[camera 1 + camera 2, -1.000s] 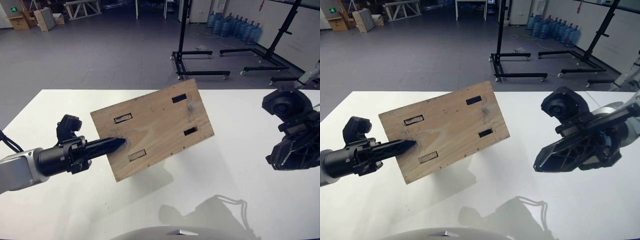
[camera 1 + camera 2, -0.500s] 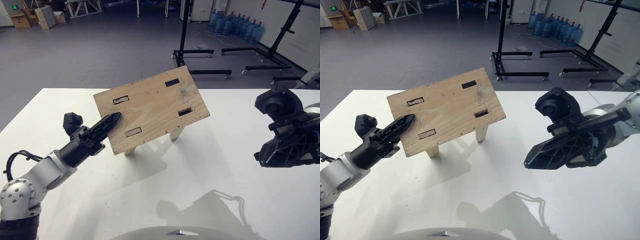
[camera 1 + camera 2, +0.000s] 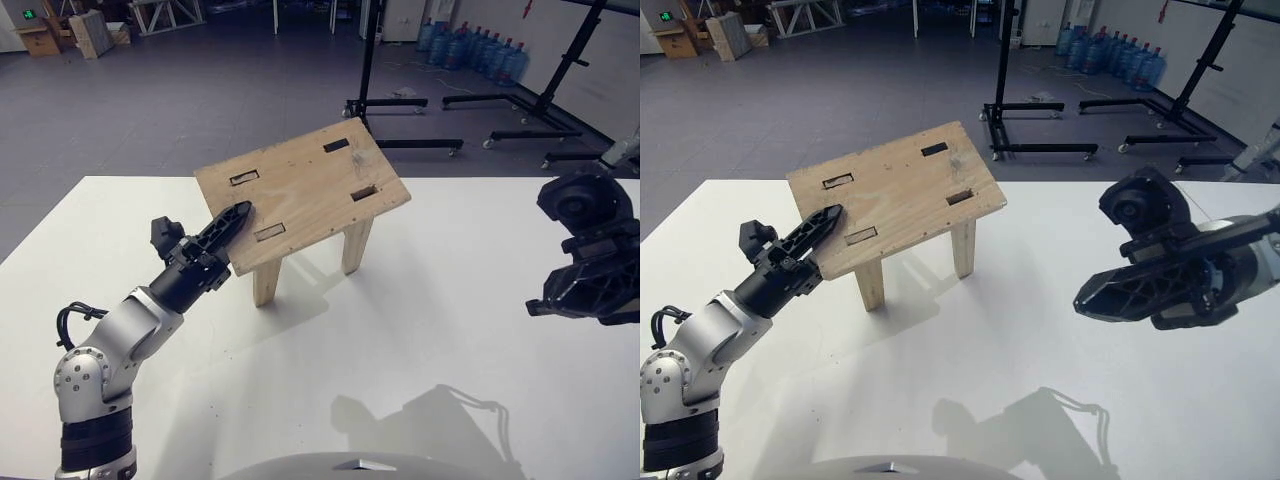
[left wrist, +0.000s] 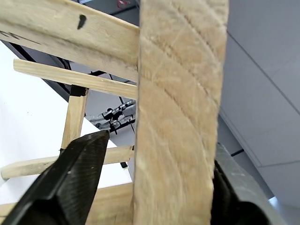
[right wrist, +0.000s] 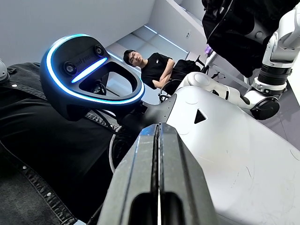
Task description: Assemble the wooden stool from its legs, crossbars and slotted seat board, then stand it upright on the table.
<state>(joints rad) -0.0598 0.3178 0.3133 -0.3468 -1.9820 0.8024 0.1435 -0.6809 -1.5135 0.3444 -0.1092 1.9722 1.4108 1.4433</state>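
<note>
The assembled wooden stool (image 3: 300,185) stands at the far middle of the white table (image 3: 430,330), its slotted seat board tilted a little. Two legs (image 3: 264,283) show under it, with their feet at or just above the table top. My left gripper (image 3: 232,222) is partly open around the seat board's near left edge. The left wrist view shows the board edge (image 4: 180,93) between the fingers (image 4: 75,187), with crossbars (image 4: 70,77) behind. My right gripper (image 3: 1082,299) hovers shut above the table to the right, apart from the stool and holding nothing; its closed fingers (image 5: 140,187) also show in the right wrist view.
The table's far edge (image 3: 470,180) runs just behind the stool. Black metal stands (image 3: 400,105) and water bottles (image 3: 470,50) are on the floor beyond. Open table surface lies in front of the stool and to its right.
The stool swung from steeply tilted and lifted down to nearly upright, legs coming to the table. My left arm pushed away with it. The right gripper drifted slightly right.
</note>
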